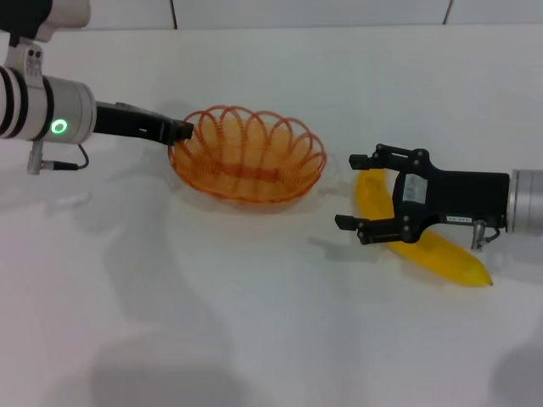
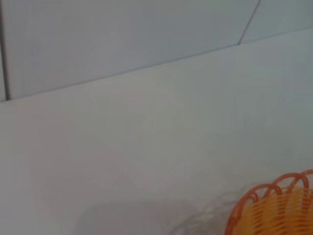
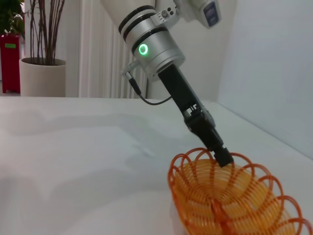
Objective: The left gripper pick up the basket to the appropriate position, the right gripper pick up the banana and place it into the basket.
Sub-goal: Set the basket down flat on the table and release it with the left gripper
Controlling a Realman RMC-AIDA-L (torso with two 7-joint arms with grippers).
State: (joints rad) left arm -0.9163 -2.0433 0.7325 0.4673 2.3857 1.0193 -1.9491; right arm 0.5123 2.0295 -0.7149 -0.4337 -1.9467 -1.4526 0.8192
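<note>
Orange wire basket (image 1: 248,156): on the white table (image 1: 254,322), centre-left. Left gripper (image 1: 183,131): tip at the basket's near-left rim, apparently pinching it; whether its fingers are closed cannot be told. Yellow banana (image 1: 424,242): lying flat on the table, right of the basket and apart from it. Right gripper (image 1: 361,192): fingers spread wide, poised over the banana's basket-side end, not gripping. Step in hand, by judgement: setting the basket in place with the left gripper. Next move calls for opening the left gripper to release the basket.
</note>
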